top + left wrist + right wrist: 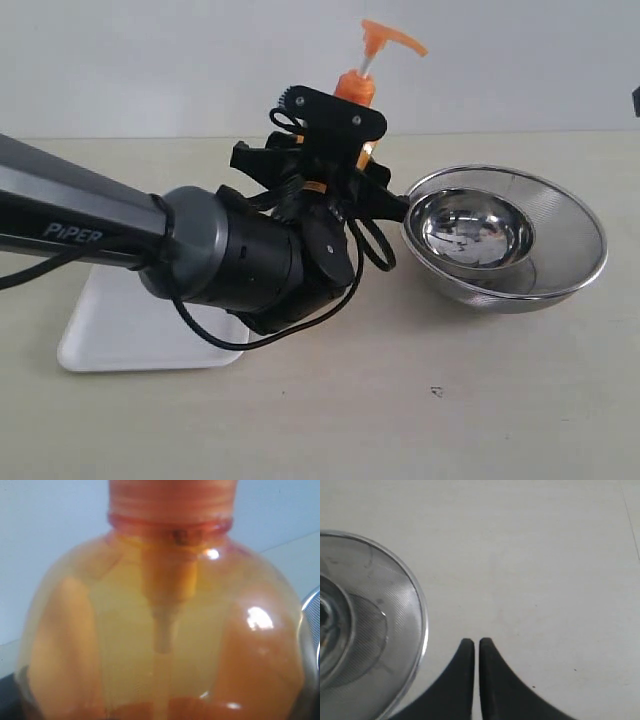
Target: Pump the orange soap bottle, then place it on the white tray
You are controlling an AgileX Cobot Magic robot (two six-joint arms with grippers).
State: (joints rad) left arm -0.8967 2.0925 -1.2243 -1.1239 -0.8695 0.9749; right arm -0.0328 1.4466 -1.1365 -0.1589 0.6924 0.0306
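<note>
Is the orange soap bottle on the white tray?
No, the orange soap bottle is over by the steel bowl, apart from the white tray.

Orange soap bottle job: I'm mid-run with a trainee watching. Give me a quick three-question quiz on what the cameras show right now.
1. True or false: the right pincer is wide open.
2. What lies inside the mesh bowl? A: a smaller steel bowl. B: a sponge. C: a cup.
3. Which pincer is at the orange soap bottle?

Key
1. False: its two fingers stand almost together, above bare table.
2. A.
3. The left pincer.
</note>
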